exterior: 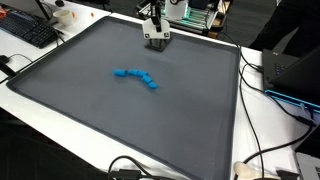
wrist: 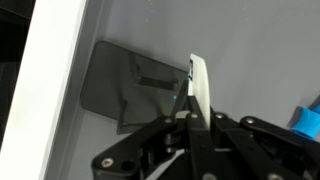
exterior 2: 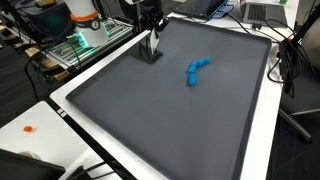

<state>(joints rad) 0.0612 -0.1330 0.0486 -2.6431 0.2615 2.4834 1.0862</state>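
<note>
My gripper [wrist: 190, 115] is shut on a flat white plate [wrist: 200, 85] that sticks out past the fingertips toward the grey mat [wrist: 250, 50]. In both exterior views the gripper [exterior: 155, 38] [exterior 2: 151, 32] hangs over the mat's edge nearest the robot base, and the white plate is held above the mat. A dark grey patch [wrist: 130, 85] lies on the mat below the plate; whether it is a shadow or an object I cannot tell. A curved blue chain of small blocks [exterior: 135, 77] [exterior 2: 197, 69] lies near the mat's middle, well apart from the gripper; its end shows in the wrist view [wrist: 308, 118].
The mat [exterior: 120, 120] has a white table rim [exterior 2: 80, 110] around it. A keyboard [exterior: 30, 30] sits off one corner, and cables [exterior: 262, 95] run along one side. A laptop [exterior 2: 262, 12] and lit equipment [exterior 2: 75, 45] stand beyond the edges. A small orange item [exterior 2: 30, 128] lies on a separate white table.
</note>
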